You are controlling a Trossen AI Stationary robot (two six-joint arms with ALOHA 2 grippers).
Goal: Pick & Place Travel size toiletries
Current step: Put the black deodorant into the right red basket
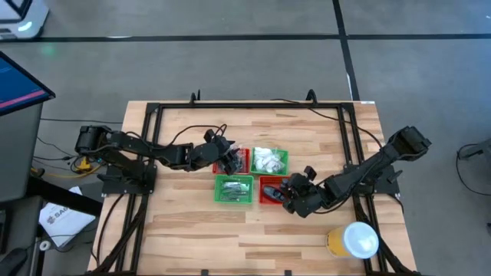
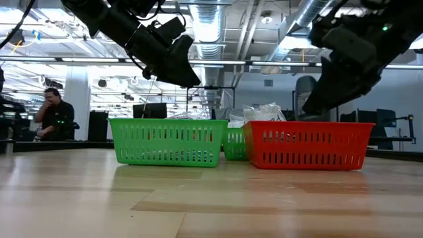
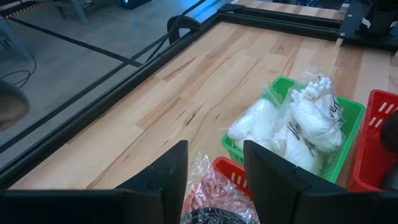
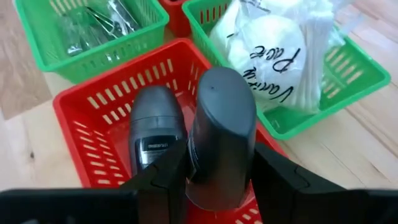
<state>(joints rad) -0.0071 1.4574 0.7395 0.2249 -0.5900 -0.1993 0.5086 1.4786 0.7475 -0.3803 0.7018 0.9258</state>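
Four mesh baskets stand together mid-table. My left gripper (image 1: 228,159) (image 3: 214,180) hovers over the far red basket (image 1: 242,161), part open and empty, above a clear crinkly packet (image 3: 214,186) with black coiled pieces inside. My right gripper (image 1: 290,193) (image 4: 217,180) is over the near red basket (image 1: 270,184), shut on a dark oblong mini bottle (image 4: 222,124). A second dark bottle (image 4: 155,127) lies in that basket. White packets (image 3: 298,124) fill the far green basket. Silver tubes (image 4: 99,25) lie in the near green basket (image 1: 234,189). My left gripper holds nothing between its fingers, coming from above over the far red basket. The packet lies in the basket, below the fingers. My right gripper pinches the dark bottle by the sides of its body (image 4: 214,168), one finger on each side. The bottle stands roughly upright across the fingers, its rounded end (image 4: 227,84) pointing up. It is lifted clear above the other bottle.
A large yellow tub with a white lid (image 1: 354,239) stands near the table's near right corner. A black frame (image 1: 253,106) borders the work area. Bare wood lies toward the near and left edges. A person (image 2: 56,112) sits in the room beyond.
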